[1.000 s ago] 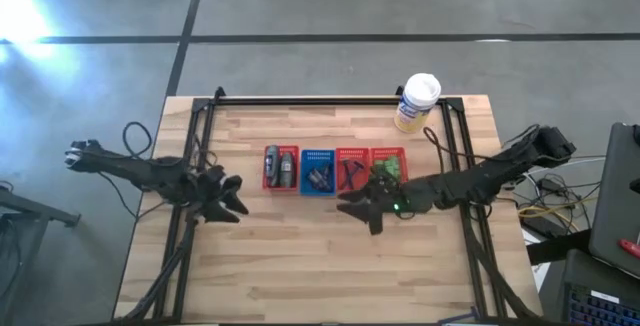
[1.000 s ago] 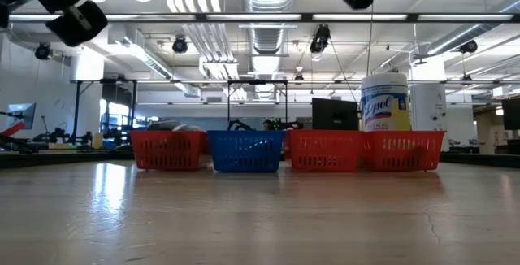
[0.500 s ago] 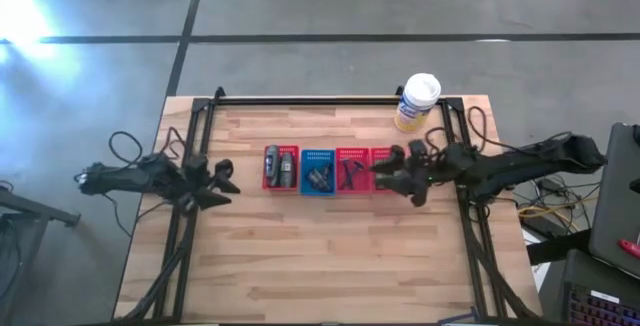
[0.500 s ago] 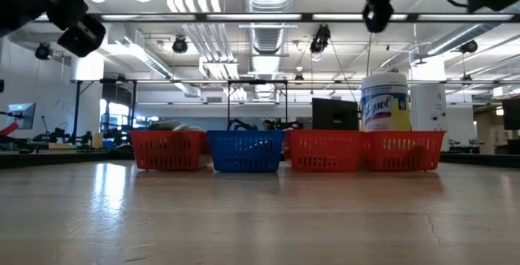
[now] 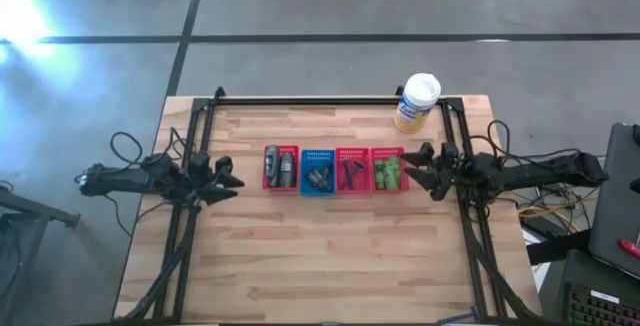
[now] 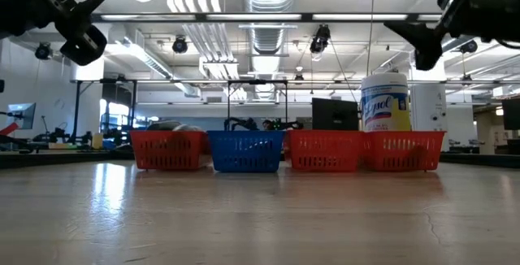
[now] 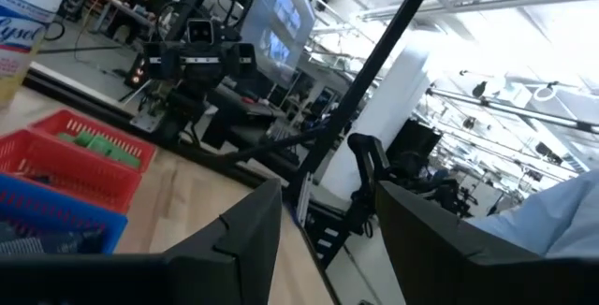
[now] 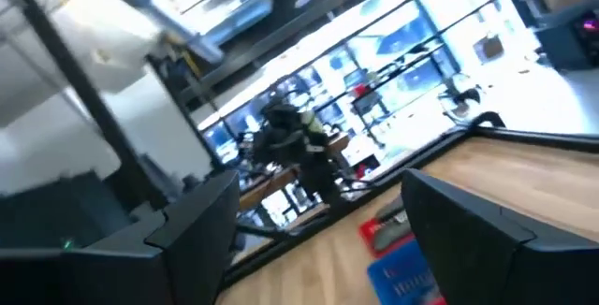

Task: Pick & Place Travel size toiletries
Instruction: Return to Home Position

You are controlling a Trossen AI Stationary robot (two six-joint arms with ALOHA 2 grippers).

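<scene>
Your right gripper [image 5: 424,166] was over the middle of the wooden table [image 5: 320,256] a second ago. Now it has pulled back to the right side of the high view, just beside the last red mesh basket [image 5: 388,150]. Its two fingers are spread wide and hold nothing. Your left gripper [image 5: 225,174] has shifted only a little. It sits near the table's left edge, fingers apart and empty.

The small travel things lie in four baskets, in a row in the middle of the frame. Grey round tubes [image 5: 279,166] are in the left red mesh basket [image 5: 281,188]. Dark flat pieces [image 5: 319,176] are in the blue mesh basket [image 5: 318,192]. Thin dark razors [image 5: 351,173] are in the middle red mesh basket [image 5: 352,150]. Bright green packets [image 5: 388,173] are in the right one. I see none loose on the table, so I think the sorting is done and only going home is left.

The lower half of the table has lots of room. Mind the right gripper: the last basket is close. The tall white-capped yellowish canister [image 5: 416,106] stands at the upper right.
</scene>
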